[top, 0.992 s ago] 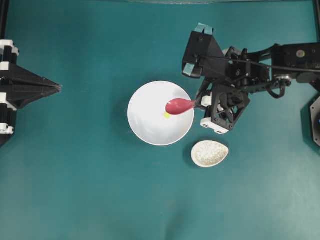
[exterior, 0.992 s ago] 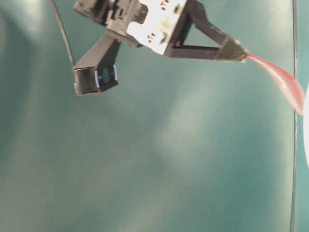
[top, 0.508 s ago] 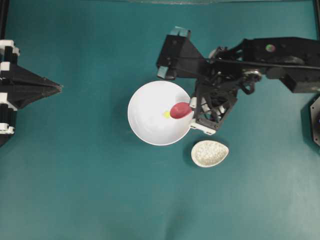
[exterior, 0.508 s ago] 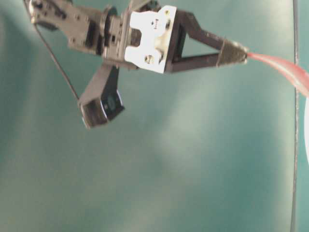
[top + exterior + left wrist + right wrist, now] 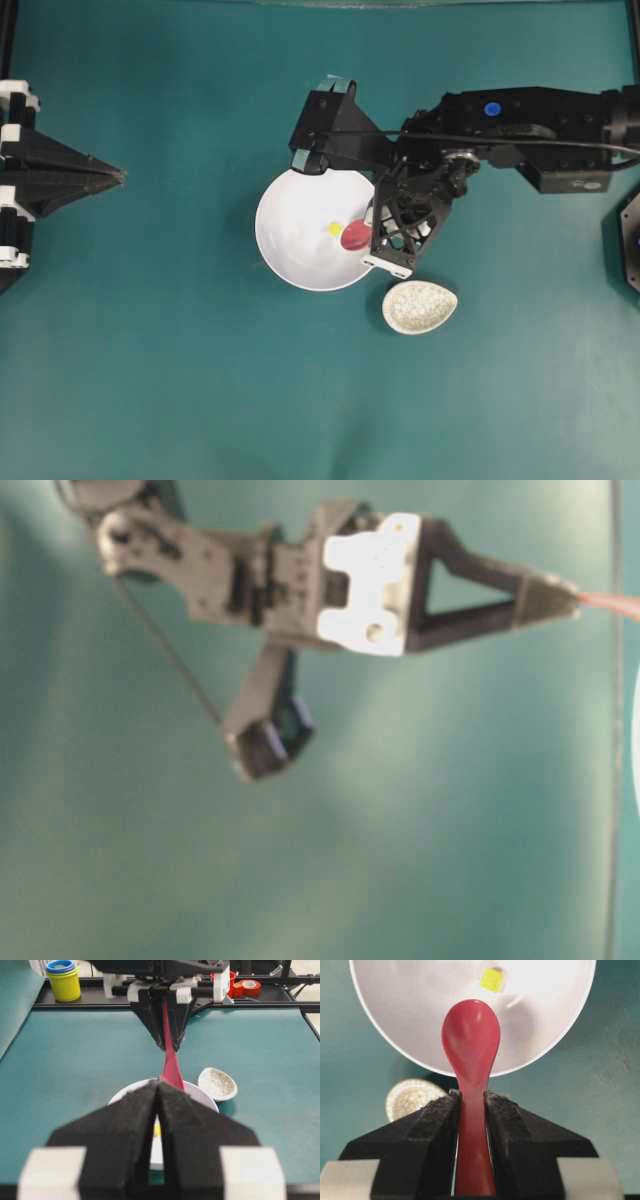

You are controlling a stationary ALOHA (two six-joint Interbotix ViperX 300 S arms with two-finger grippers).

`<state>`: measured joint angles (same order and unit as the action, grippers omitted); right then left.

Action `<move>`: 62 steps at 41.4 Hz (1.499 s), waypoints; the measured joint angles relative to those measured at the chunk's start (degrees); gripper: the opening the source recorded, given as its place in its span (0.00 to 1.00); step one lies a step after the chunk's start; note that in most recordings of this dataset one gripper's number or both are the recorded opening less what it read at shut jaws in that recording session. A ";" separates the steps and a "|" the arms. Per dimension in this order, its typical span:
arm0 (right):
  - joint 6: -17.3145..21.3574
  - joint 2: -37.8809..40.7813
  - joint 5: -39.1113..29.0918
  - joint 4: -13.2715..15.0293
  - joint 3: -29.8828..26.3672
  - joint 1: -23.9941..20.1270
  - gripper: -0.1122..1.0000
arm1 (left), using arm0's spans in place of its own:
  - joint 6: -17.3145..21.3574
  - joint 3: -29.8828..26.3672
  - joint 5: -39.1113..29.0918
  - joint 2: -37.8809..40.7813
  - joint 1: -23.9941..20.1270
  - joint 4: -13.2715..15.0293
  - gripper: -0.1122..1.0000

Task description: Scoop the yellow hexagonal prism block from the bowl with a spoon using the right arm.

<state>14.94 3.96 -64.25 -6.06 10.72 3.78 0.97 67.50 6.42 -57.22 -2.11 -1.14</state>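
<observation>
On the teal table (image 5: pixel 150 380), the largest thing in reach is the right arm (image 5: pixel 520 125), stretched in from the right edge of the overhead view and bent down over the dishes. Next in size is the bowl (image 5: pixel 290 215), white and round, near the middle of the table. The left gripper (image 5: pixel 156 1125) sits well apart at the left edge, its two fingers pressed together on nothing. The right gripper (image 5: pixel 472 1105) is clamped on the handle of the spoon (image 5: pixel 471 1040), one pad on each side. The pink-red scoop hangs over the bowl's right side, inside its rim. A speckled spoon rest (image 5: pixel 419 307) lies just beside the bowl, at its lower right. Smallest is the yellow hexagonal prism block (image 5: pixel 493 980), lying on the bowl's floor just beyond the spoon's tip, apart from it.
</observation>
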 measured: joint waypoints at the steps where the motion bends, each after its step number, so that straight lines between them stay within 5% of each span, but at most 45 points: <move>1: -0.09 0.18 0.00 0.09 0.00 0.00 0.30 | 0.00 0.00 0.09 0.09 0.00 0.00 0.11; 62: -0.18 3.69 13.18 0.00 4.04 1.23 0.30 | 0.00 0.00 0.00 0.00 0.00 -0.09 0.11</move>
<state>14.77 7.65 -51.06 -6.06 14.77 5.01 0.97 67.50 6.42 -57.22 -2.11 -1.23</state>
